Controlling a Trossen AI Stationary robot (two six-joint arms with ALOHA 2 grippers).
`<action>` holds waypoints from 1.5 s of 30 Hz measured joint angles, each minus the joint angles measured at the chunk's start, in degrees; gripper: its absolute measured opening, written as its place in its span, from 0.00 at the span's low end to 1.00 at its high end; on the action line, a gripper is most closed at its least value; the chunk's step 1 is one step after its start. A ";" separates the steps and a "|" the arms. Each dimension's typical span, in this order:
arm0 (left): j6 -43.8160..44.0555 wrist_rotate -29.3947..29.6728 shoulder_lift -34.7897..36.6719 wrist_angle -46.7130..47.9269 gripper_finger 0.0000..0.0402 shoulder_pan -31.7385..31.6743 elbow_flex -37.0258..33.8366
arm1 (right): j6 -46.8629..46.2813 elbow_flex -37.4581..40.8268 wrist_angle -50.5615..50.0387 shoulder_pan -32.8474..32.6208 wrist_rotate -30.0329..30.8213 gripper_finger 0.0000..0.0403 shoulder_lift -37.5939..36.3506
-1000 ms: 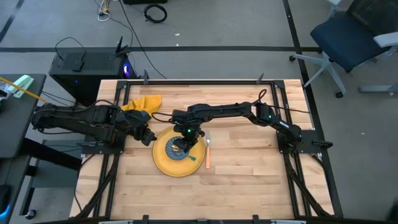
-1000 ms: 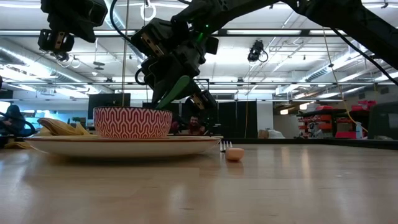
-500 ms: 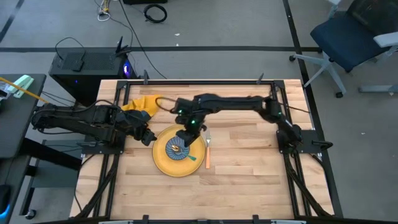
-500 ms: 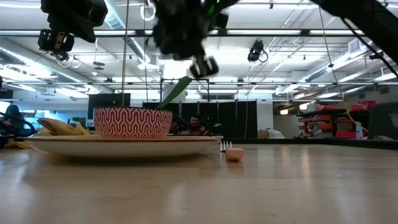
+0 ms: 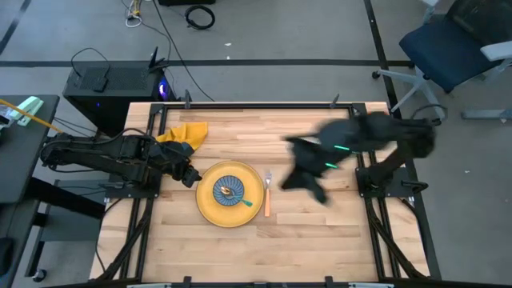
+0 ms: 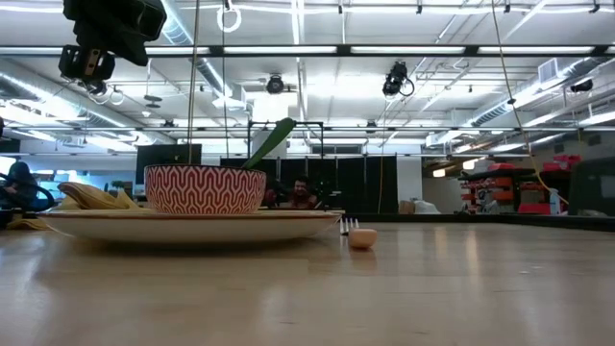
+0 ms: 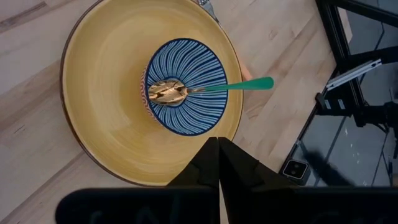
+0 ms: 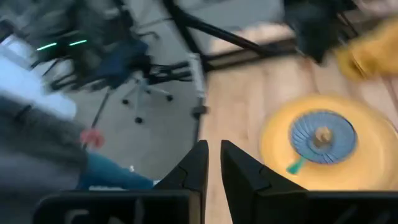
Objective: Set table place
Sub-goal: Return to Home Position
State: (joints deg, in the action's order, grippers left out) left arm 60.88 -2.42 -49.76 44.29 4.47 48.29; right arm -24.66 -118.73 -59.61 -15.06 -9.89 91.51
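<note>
The round yellow plate [image 5: 210,206] lies on the table [image 5: 320,240] left of centre. The blue-patterned bowl [image 5: 229,190] stands on it. The gold spoon [image 7: 168,92] lies with its head in the bowl, and its green handle [image 7: 249,84] leans over the rim. The orange-handled fork [image 5: 267,202] lies right of the plate. The yellow napkin [image 5: 186,132] lies at the far left. My left gripper [image 5: 190,177] is shut and empty, just left of the plate. My right gripper [image 5: 300,180], blurred, hangs right of the fork, narrowly open [image 8: 213,155] and empty.
Black rails [image 5: 376,232] edge the table. The near half and the right part of the tabletop are bare wood. In the low view the bowl [image 6: 205,189], the plate [image 6: 192,224], the spoon handle [image 6: 271,142] and the fork [image 6: 354,231] stand in line.
My right gripper has let go of the spoon's green handle, risen, and swung away fast toward the table's right edge. The spoon stays in the bowl, its handle leaning over the rim. Plate, bowl and fork have not moved.
</note>
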 joint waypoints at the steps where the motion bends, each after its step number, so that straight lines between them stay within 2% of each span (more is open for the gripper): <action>1: 0.00 0.00 0.02 0.00 0.02 0.00 0.00 | 0.72 -0.03 -0.48 -3.10 2.04 0.12 -2.12; 5: 0.00 0.00 0.02 0.00 0.02 0.00 0.00 | 0.98 0.24 -2.32 -17.70 13.12 0.12 -7.67; 8: 0.00 0.02 0.02 -0.02 0.02 0.00 0.00 | -3.04 1.47 -1.81 -29.15 28.75 0.12 -8.61; 11: 0.01 0.00 0.00 0.00 0.02 0.01 0.00 | -9.65 5.24 -0.59 -36.25 42.07 0.12 -8.57; 14: 0.01 0.00 0.00 0.00 0.02 0.00 0.00 | -15.54 13.40 6.36 -40.18 48.33 0.12 -8.89; 16: 0.00 0.00 0.02 0.00 0.02 0.00 0.00 | -17.14 21.04 16.10 -41.46 48.13 0.12 -9.63; 18: 0.00 0.00 0.00 0.00 0.02 0.00 0.00 | -16.12 29.56 30.56 -41.76 45.54 0.12 -10.92; 20: 0.00 0.00 0.01 0.00 0.02 0.00 0.00 | -12.65 38.42 48.58 -41.18 39.71 0.12 -12.33; 23: 0.01 0.00 0.01 0.00 0.02 0.00 0.00 | -6.54 50.38 74.02 -37.69 25.03 0.12 -13.69; 26: 0.00 0.00 0.02 -0.02 0.02 0.00 0.00 | -1.42 58.25 88.52 -31.22 12.63 0.12 -15.83; 29: 0.01 0.00 0.02 -0.27 0.02 0.00 0.00 | 1.00 61.61 90.83 -21.62 2.53 0.12 -20.53; 32: 0.00 0.00 0.02 -0.28 0.02 0.00 0.00 | 1.28 61.89 89.01 -10.47 -8.08 0.12 -25.82; 35: 0.02 1.17 0.00 -0.89 0.02 -0.13 0.00 | 0.11 61.02 89.24 0.12 -15.68 0.12 -31.58; 39: -0.38 4.44 -0.09 -2.32 0.02 -0.17 0.02 | -5.38 60.99 88.13 11.29 -18.92 0.12 -39.55; 42: -5.05 8.36 -0.09 -5.08 0.02 -0.75 0.02 | -6.62 60.99 85.42 16.20 -22.08 0.12 -45.43; 45: -13.99 9.94 0.40 -17.58 0.02 -0.94 0.00 | -6.44 60.99 80.74 18.15 -23.80 0.12 -51.12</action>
State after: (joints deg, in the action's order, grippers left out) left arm 46.89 7.53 -49.35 26.72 3.53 48.29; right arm -31.10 -57.74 21.13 3.10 -33.69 40.38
